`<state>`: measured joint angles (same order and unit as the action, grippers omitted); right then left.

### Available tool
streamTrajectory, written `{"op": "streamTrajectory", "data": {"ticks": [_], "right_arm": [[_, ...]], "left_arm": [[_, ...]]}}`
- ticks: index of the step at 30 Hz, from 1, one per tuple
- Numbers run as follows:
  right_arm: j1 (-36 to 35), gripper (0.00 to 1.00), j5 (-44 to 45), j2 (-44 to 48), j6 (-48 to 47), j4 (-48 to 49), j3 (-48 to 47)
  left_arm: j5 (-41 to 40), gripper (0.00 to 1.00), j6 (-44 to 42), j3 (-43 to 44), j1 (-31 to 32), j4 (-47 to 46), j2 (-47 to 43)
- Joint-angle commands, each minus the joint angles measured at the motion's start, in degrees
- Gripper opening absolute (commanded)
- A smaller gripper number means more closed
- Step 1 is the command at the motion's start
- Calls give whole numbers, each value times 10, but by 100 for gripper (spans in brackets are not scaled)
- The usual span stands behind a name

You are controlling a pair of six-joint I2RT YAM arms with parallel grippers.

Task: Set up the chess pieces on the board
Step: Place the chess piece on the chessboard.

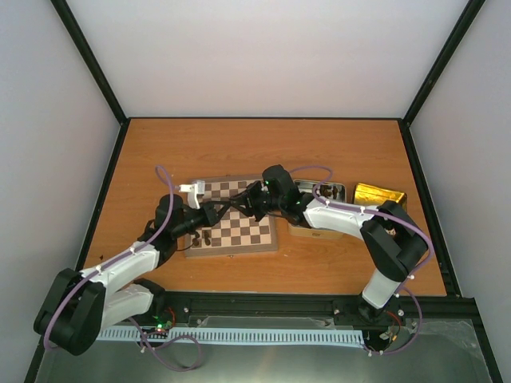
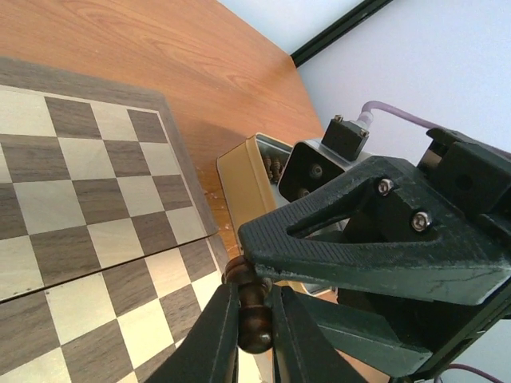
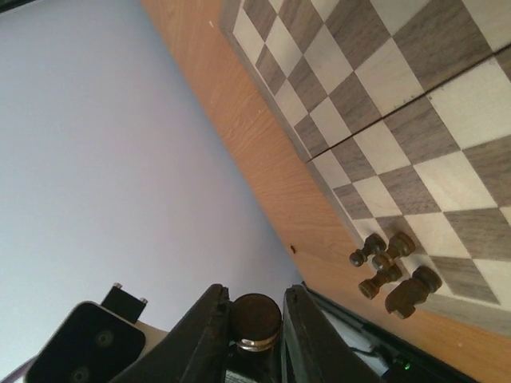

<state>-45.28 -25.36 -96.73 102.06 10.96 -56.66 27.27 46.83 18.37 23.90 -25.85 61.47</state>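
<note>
The board [image 1: 247,232] lies on the table left of centre. Both grippers meet just above its middle. My left gripper [image 1: 217,212] is shut on a dark brown chess piece [image 2: 254,307], gripping its upper stem in the left wrist view [image 2: 254,292]. My right gripper [image 1: 239,206] is opening around the round base of what looks like the same piece [image 3: 255,315], end-on in the right wrist view [image 3: 254,297]. One of its fingers [image 2: 343,239] lies over the piece's base. Several dark pieces [image 1: 206,238] stand and lie at the board's near-left corner [image 3: 387,271].
A rectangular tin [image 1: 319,209] with dark pieces [image 1: 331,191] inside sits right of the board, partly under the right arm; it also shows in the left wrist view [image 2: 247,179]. A gold tin [image 1: 379,194] lies further right. White walls enclose the table.
</note>
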Motion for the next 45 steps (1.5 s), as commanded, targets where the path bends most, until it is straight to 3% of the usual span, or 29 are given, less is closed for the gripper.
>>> {"op": "streamTrajectory", "data": {"ticks": [1, 7, 12, 17, 29, 45], "right_arm": [[1, 26, 27, 9, -40, -16, 2], [13, 61, 89, 57, -165, -88, 28], [31, 66, 174, 128, -302, -167, 52], [32, 66, 247, 184, -381, -242, 61], [32, 66, 248, 198, -410, -249, 101], [32, 66, 237, 185, -408, -231, 109]], "left_arm": [[-10, 1, -41, 49, 5, 64, -17], [-63, 1, -135, 155, 5, 348, -17], [-92, 1, -190, 235, 5, 551, 25], [-127, 1, -214, 278, 6, 653, 67], [-200, 1, -219, 346, 64, 728, 191], [-190, 9, -253, 370, 65, 753, 245]]}}
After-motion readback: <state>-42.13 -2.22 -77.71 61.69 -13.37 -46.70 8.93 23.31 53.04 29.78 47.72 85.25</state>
